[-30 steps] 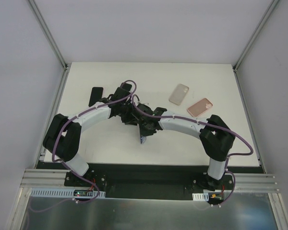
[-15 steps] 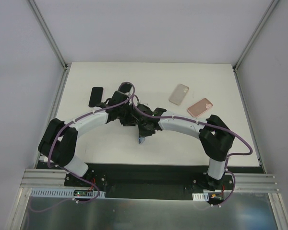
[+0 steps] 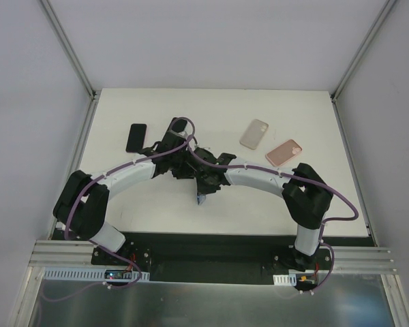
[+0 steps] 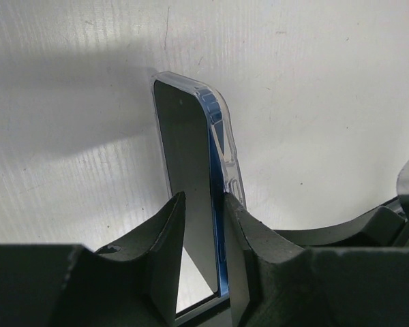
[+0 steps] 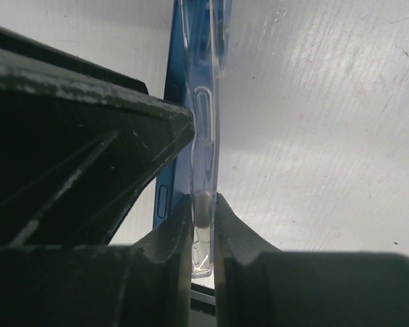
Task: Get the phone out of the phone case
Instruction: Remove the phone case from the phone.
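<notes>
A blue phone in a clear case is held on edge above the table's middle, between both grippers; in the top view only its lower end shows. My left gripper straddles the phone, one finger on the dark screen side and one against the blue edge, and is part open. My right gripper is shut on the clear case wall, with the phone's blue side just left of it. In the top view the left gripper and right gripper meet.
A black phone lies at the back left. A beige case and a pink case lie at the back right. The white table ends at a black rail in front.
The left arm's elbow and forearm have barely moved. Both grippers stay together on the phone and case.
</notes>
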